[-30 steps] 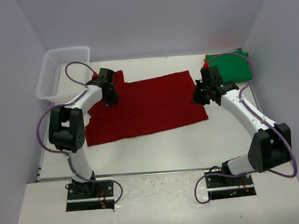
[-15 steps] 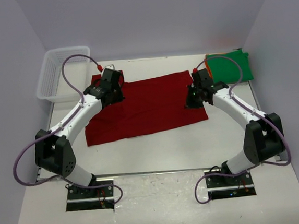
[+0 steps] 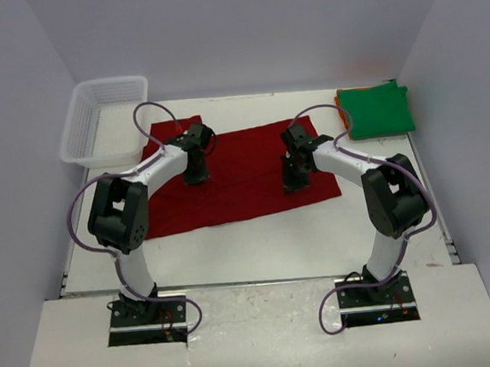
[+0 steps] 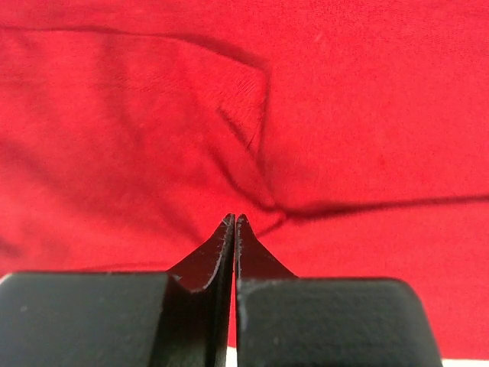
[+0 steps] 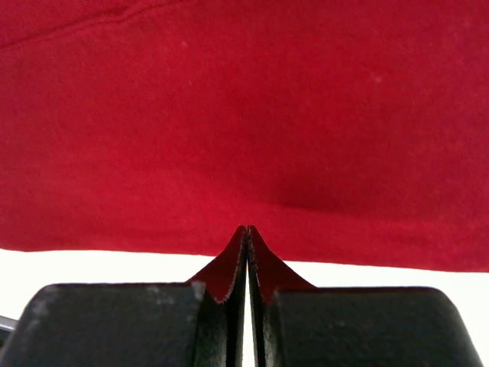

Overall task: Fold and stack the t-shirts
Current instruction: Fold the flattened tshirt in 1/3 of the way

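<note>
Since they were moved inward, the left gripper [image 3: 196, 178] and right gripper [image 3: 290, 185] are well apart, low over the dark red t-shirt [image 3: 244, 171]; creases [image 4: 256, 153] ahead are seen only close up.

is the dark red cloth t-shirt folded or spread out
Folded: the dark red cloth t-shirt lies folded in half lengthwise on the white table.

A white plastic mesh basket [image 3: 76, 134] is set at the far left corner of a white table [image 3: 259, 242], its long side running from near to far. The table is enclosed by plain pale lilac walls at the far side [image 3: 240, 29], the left [image 3: 12, 169] and the right [image 3: 472, 129]. A grey speckled board [image 3: 267, 336] is laid along the near edge.
</note>
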### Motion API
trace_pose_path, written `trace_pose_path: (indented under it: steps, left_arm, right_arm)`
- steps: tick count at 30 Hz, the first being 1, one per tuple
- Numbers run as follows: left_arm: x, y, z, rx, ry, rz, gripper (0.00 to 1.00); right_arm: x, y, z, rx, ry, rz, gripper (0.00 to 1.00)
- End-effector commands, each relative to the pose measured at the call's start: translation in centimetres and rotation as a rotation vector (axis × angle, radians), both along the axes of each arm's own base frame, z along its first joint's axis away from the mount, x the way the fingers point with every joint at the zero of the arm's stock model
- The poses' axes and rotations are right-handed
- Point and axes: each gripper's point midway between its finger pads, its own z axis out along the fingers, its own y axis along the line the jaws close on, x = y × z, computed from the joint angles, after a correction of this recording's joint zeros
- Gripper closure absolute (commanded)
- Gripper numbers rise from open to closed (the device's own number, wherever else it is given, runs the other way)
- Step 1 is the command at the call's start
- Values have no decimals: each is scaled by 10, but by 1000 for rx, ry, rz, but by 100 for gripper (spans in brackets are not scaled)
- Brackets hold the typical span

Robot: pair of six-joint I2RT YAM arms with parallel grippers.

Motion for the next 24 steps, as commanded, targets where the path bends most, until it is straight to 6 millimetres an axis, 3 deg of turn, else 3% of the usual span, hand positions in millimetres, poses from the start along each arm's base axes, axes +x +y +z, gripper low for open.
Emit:
trace_pose_path:
  steps: [1, 10, 18, 24]
  left_arm:
    - [22, -8, 2, -38, -21, 4, 100]
    - [37, -10, -30, -28, 43, 16, 100]
    - [39, -13, -48, -30, 82, 5, 100]
    - [32, -11, -58, -22, 110, -2, 100]
  right_arm:
    - [15, 8, 8, -5, -38, 11, 100]
    - [2, 13, -25, -11, 54, -2, 100]
    - [-9, 2, -43, -59, 93, -64, 100]
    - [-34, -12, -57, -73, 139, -176, 100]
